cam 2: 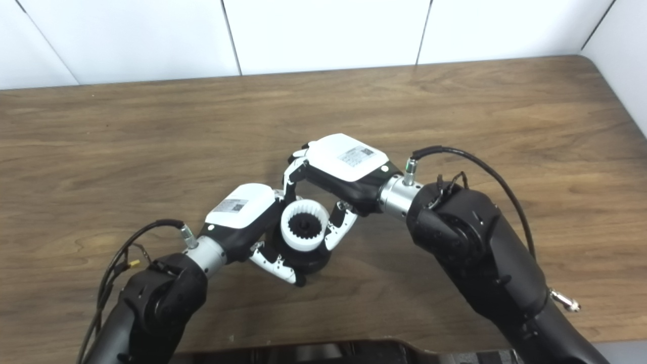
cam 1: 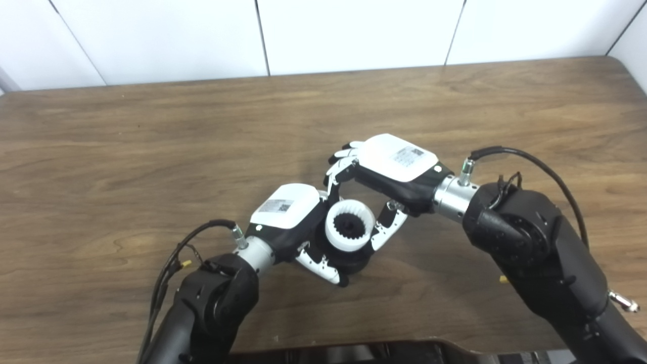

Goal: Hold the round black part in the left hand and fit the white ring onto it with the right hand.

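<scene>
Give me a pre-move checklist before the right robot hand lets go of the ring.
1. Left robot hand holds the round black part: ok.
2. White ring sits over the black part, black toothed hub showing through its centre: ok.
3. Ring fully seated down: cannot tell, its lower edge is hidden.
4. Right robot hand fingers on the ring: one finger lies along its side; firm grip cannot tell.
5. Ring level on the part: cannot tell.
6. Table around the hands bare for retreat: ok.
</scene>
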